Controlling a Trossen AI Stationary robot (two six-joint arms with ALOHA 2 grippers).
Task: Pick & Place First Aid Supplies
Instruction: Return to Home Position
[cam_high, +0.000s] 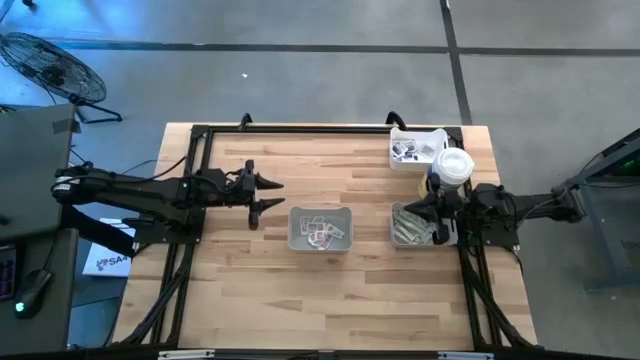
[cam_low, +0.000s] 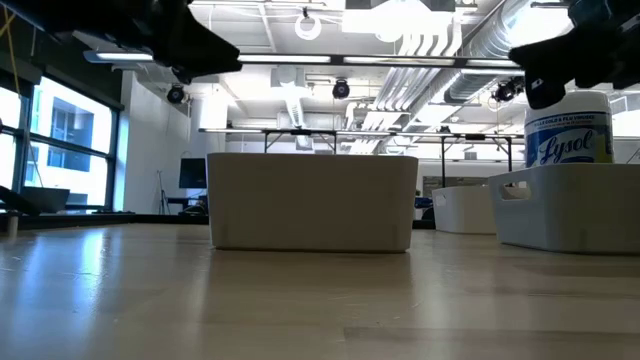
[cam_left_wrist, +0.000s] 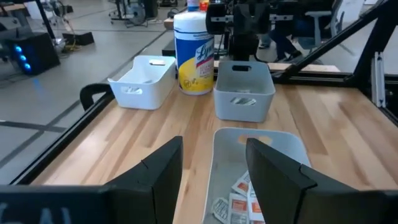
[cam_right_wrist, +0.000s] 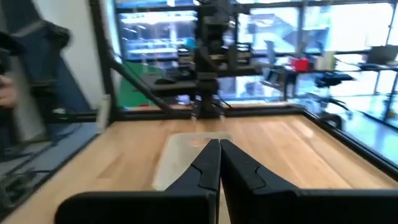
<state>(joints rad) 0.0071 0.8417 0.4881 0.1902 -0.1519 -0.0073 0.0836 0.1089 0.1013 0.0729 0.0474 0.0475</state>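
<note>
- Tabletop (cam_high: 250, 290) of pale wood planks, edged by a black frame (cam_high: 200, 130), carries three bins and one bottle.
- Left arm (cam_high: 130, 190) reaches in from the table's left side. The left gripper (cam_high: 276, 194) hovers over bare wood just left of the middle grey bin (cam_high: 320, 210), with its jaws partly open and nothing between them.
- Right arm (cam_high: 520, 205) comes in from the right side. The right gripper (cam_right_wrist: 219, 158) hangs over the right grey bin (cam_high: 396, 225), close to the bottle, with its jaws pressed together and holding nothing.
- White bin (cam_high: 418, 131) sits near the far right corner, behind the right grey bin and well apart from the middle grey bin.
- Lysol bottle (cam_high: 455, 168), upright with a white round lid, stands just beside the white bin and near the right grey bin.
- Squarish packets (cam_left_wrist: 239, 199), white with orange-red print, lie loose on the floor of the middle grey bin.
- Green-grey strips (cam_high: 408, 228) lie piled in the right grey bin, partly under the right gripper.
- Dark-printed packets (cam_high: 408, 152), small and white, lie in the white bin.
</note>
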